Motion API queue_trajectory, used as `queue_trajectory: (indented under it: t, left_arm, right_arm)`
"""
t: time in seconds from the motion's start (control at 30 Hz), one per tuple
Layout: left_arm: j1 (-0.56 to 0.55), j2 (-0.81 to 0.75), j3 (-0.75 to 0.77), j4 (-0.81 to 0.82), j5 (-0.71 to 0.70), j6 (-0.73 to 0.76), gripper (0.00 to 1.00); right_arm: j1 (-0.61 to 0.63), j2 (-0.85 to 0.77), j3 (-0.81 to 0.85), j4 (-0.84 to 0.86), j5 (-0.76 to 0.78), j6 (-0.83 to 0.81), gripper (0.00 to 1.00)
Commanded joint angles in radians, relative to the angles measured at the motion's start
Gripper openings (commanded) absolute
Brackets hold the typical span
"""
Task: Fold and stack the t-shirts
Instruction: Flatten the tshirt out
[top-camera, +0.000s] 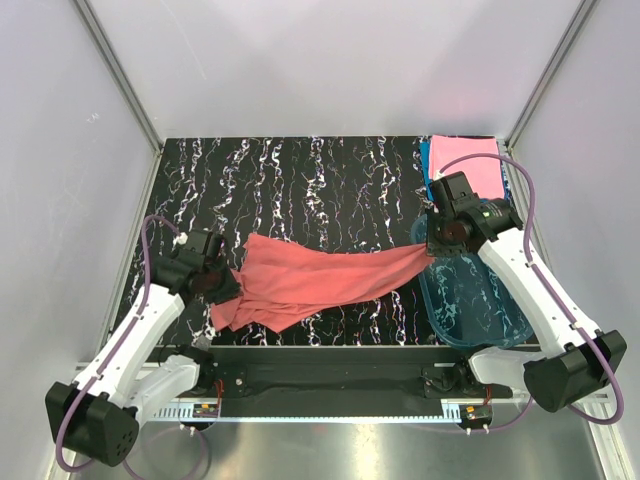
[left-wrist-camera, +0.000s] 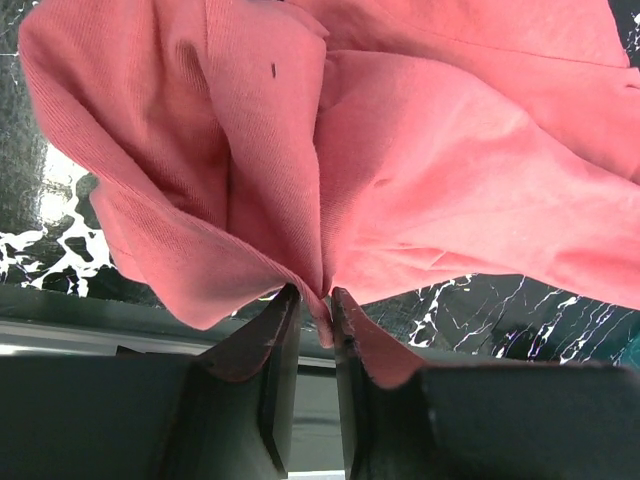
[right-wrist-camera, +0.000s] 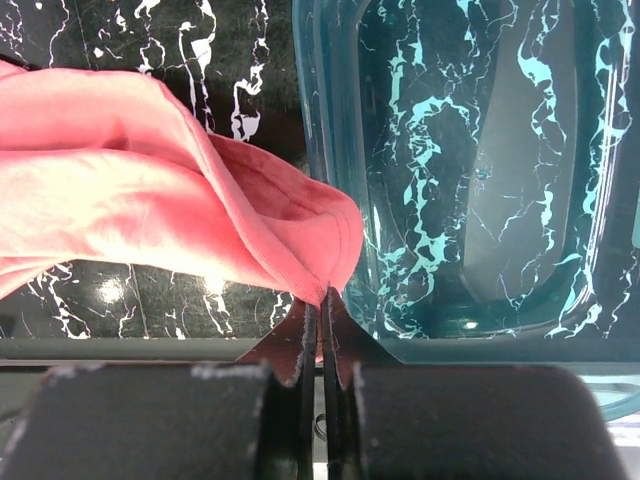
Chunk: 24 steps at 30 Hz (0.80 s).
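near the front left corner of the table (top-camera: 300, 180) the left gripper (top-camera: 228, 283) has its jaws only a little apart, with a pleat of the salmon t-shirt (top-camera: 320, 275) caught between the tips. the shirt stretches in a loose, wrinkled band along the front of the table, unfolded. at its right end the right gripper (top-camera: 431, 247) is clamped tight on an edge of the cloth, just at the left rim of the clear blue tub (top-camera: 500, 322), which sits at the front right corner. in the back right corner a pink t-shirt (top-camera: 466, 165) lies folded on a blue t-shirt (top-camera: 425, 160), of which only an edge shows. i judge two shirts done and stacked; this one has yet to be spread flat, folded and put on the pile.
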Motion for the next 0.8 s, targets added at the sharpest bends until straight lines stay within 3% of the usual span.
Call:
queue_trajectory:
  t: [0.0,0.17,0.23,0.47,0.77]
  left_arm:
    - [0.003,-0.039,0.052,0.007,0.011,-0.002,0.23]
    - [0.003,-0.068,0.080,-0.029,0.011,-0.014,0.15]
    - [0.003,-0.079,0.091,-0.036,0.009,-0.020,0.00]
    - [0.003,-0.090,0.280,-0.081,-0.093,-0.009,0.00]
    - [0.005,0.055,1.168,-0.111,-0.432,0.173,0.00]
  right_arm:
    - [-0.005,-0.025,-0.006,0.033,-0.025,0.000,0.00]
    - [-0.004,-0.016,-0.008,0.038,-0.047,0.000,0.00]
    - [-0.005,-0.015,-0.008,0.039,-0.048,0.000,0.00]
    - [-0.005,0.011,0.023,0.049,-0.026,-0.017,0.00]
    - [-0.007,0.102,0.222,0.119,0.250,-0.170,0.00]
